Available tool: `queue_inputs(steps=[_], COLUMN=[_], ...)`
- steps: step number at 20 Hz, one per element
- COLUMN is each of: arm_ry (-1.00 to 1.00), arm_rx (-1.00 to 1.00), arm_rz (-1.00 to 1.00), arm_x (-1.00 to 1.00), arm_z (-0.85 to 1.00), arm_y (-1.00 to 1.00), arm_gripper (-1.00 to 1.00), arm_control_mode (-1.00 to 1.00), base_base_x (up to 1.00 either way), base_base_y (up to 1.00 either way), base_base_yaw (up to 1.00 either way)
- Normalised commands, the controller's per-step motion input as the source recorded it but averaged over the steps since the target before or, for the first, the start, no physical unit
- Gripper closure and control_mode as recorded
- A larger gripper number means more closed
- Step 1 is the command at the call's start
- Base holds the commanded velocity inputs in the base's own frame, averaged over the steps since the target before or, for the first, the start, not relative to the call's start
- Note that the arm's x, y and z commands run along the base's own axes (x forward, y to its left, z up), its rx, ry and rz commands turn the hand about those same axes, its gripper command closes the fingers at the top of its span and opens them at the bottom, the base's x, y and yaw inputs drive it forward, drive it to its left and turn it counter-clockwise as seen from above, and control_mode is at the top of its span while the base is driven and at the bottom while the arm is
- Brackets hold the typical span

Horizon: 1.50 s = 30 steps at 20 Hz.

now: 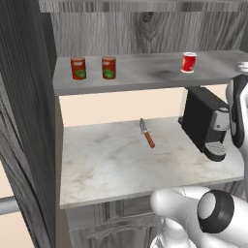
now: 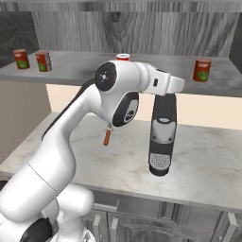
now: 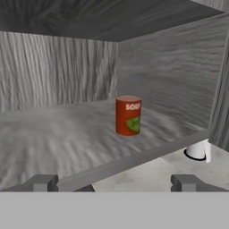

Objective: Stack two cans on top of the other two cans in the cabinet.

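Four red cans stand upright on the grey shelf board (image 1: 145, 77) of the cabinet (image 1: 29, 121), none stacked. In the left base view, two cans with green label patches sit near each other at the upper left of the frame: one (image 1: 78, 68) further left, its neighbour (image 1: 109, 67) just right of it, apart and not touching. A third can (image 1: 189, 62), with a white lower band, stands well apart toward the upper right. In the right base view the fourth can (image 2: 202, 69), green-patched, stands at the upper right of the frame; only the top of the white-banded one shows there, above the arm's upper joint.

Hand view: the fourth can sits at frame centre on the shelf, clear of the grey side panel. The jaws (image 3: 115, 182) are apart, with nothing between them; both finger tips (image 3: 41, 182) show at the bottom of the frame, short of the shelf edge. A white cup-like object (image 3: 197, 150) shows at the lower right, below shelf level; its identity is not clear.

On the marble worktop (image 1: 121, 164) below, an orange-handled knife (image 1: 147, 133) lies flat at the middle of the left base view. A dark coffee machine (image 1: 206, 121) stands at the right, just beside the arm.
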Motion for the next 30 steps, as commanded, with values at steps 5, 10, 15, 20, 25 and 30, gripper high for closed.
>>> queue_inputs(steps=[5, 10, 15, 20, 25, 30], arm_ry=[0.0, 0.0, 0.0, 0.0, 0.0, 0.01], arm_rx=[0.0, 0.0, 0.0, 0.0, 0.0, 0.0], arm_rz=[0.0, 0.0, 0.0, 0.0, 0.0, 0.0], arm_x=[0.23, 0.28, 0.35, 0.33, 0.3, 0.19], arm_z=[0.0, 0.0, 0.0, 0.0, 0.0, 0.0], arm_y=[-0.01, -0.11, -0.24, -0.2, -0.2, -0.21], arm_gripper=[-1.0, -1.0, -1.0, -1.0, -1.0, -1.0], arm_control_mode=[-1.0, -1.0, -1.0, -1.0, -1.0, -1.0], base_base_x=[0.0, 0.0, 0.0, 0.0, 0.0, 0.0], base_base_y=[0.0, 0.0, 0.0, 0.0, 0.0, 0.0], base_base_yaw=[0.0, 0.0, 0.0, 0.0, 0.0, 0.0])
